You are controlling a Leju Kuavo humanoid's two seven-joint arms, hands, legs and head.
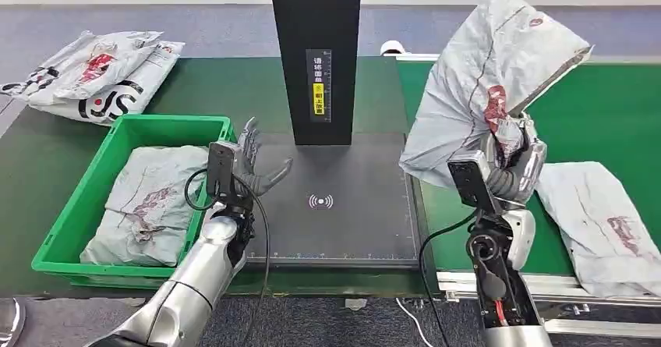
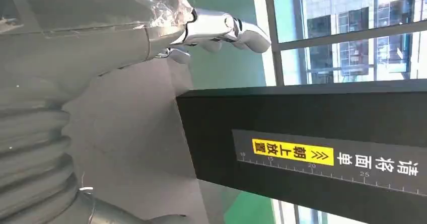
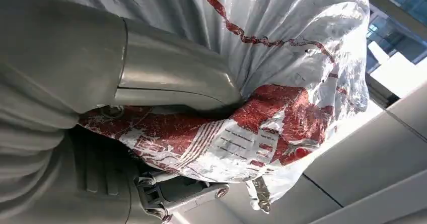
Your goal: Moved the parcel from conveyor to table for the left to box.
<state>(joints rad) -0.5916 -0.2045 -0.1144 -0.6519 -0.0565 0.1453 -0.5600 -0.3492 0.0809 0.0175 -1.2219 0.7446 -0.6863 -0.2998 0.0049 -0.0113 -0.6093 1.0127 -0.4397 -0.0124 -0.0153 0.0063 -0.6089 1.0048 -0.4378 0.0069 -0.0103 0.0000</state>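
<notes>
Parcel: a grey plastic mailing bag (image 1: 491, 82) with red print, lifted clear of the green conveyor belt (image 1: 616, 113) and hanging in the air above the belt's near-left part, beside the dark table (image 1: 351, 230). Its crumpled lower end is bunched up in the right hand.
Right hand: the right hand (image 1: 510, 164) grasps the parcel from below, with thumb and fingers wrapped round the gathered plastic. In the right wrist view the thumb (image 3: 171, 83) presses into the bag (image 3: 282, 58) just above the red printed patch.
Left hand: the left hand (image 1: 253, 164) is raised over the left edge of the table, between the green bin and the black post, fingers spread apart and holding nothing. The left wrist view shows silver fingers (image 2: 221, 27) stretched out in the air.
Table: dark mat with a small white wave symbol, a black post (image 1: 316, 58) standing at its back with a yellow label.
Green bin: the green bin (image 1: 74, 207) sits left of the table with one grey bag (image 1: 148, 203) lying inside.
Other bags: one more (image 1: 608, 222) lies flat on the belt just right of the right hand; what looks like two more (image 1: 93, 74) are stacked far left, behind the bin.
</notes>
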